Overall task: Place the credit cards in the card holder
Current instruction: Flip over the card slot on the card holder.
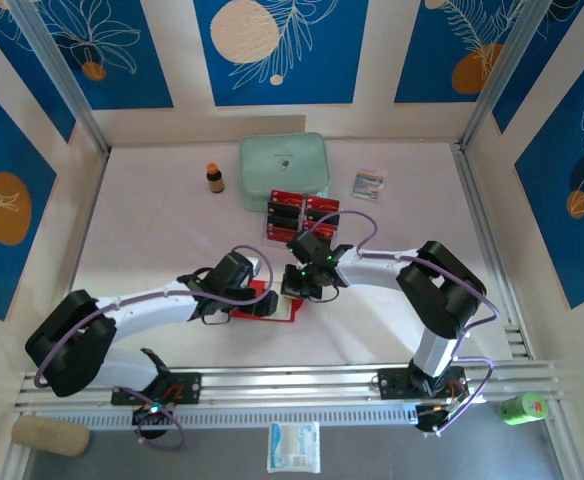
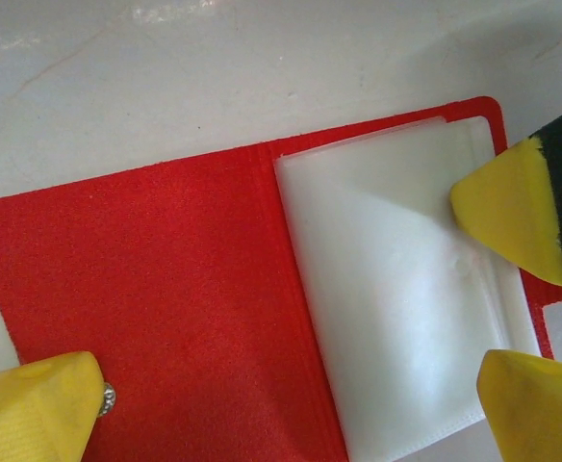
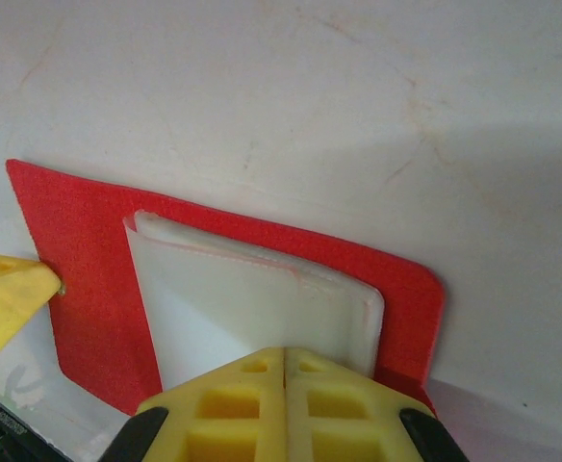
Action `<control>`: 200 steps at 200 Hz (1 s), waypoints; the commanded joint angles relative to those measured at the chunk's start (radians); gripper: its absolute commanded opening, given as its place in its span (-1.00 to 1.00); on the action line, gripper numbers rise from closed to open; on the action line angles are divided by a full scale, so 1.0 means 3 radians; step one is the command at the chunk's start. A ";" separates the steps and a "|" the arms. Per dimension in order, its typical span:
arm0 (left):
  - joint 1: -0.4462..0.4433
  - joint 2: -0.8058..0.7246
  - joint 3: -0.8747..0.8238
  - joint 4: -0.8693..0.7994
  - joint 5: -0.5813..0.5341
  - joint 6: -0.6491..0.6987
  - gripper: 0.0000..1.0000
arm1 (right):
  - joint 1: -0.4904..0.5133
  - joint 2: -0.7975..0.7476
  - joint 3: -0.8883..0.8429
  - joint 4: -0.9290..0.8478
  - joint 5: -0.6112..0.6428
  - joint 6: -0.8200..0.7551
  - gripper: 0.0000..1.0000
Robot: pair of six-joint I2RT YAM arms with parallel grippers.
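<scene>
Right claw [image 3: 284, 364], closed, meets card holder [image 3: 74, 250] edge.

our left gripper [image 2: 286, 409] holds its jaws spread wide; our right gripper [image 3: 284, 371] is pinched tight, its tip just ahead of one left jaw. both point down, tips close together.

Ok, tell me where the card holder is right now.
In the top view the card holder lies open on the table near the centre, between the left gripper and right gripper, nearer the arms than the credit cards.
</scene>
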 commanded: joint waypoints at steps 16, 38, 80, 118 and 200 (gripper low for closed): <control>-0.0023 0.0085 -0.0080 -0.0002 -0.0024 0.0076 1.00 | 0.0016 0.0159 0.0093 -0.0040 -0.0175 -0.0054 -1.00; -0.0031 0.0116 -0.0076 0.0009 -0.0030 0.0079 1.00 | 0.0053 0.0228 0.0157 -0.0039 -0.0213 -0.0056 -1.00; -0.0036 0.0160 -0.0084 0.0002 -0.0060 0.0114 0.99 | 0.0053 0.0234 0.0170 -0.0040 -0.0203 -0.0040 -1.00; -0.0041 0.0191 -0.0111 0.0020 -0.0066 0.0145 0.79 | 0.0023 0.0184 0.0136 -0.0005 -0.0226 -0.0012 -1.00; -0.0048 0.0290 -0.0163 0.0124 0.0006 0.0151 0.43 | 0.0002 0.0086 0.0121 0.0057 -0.0295 0.0009 -1.00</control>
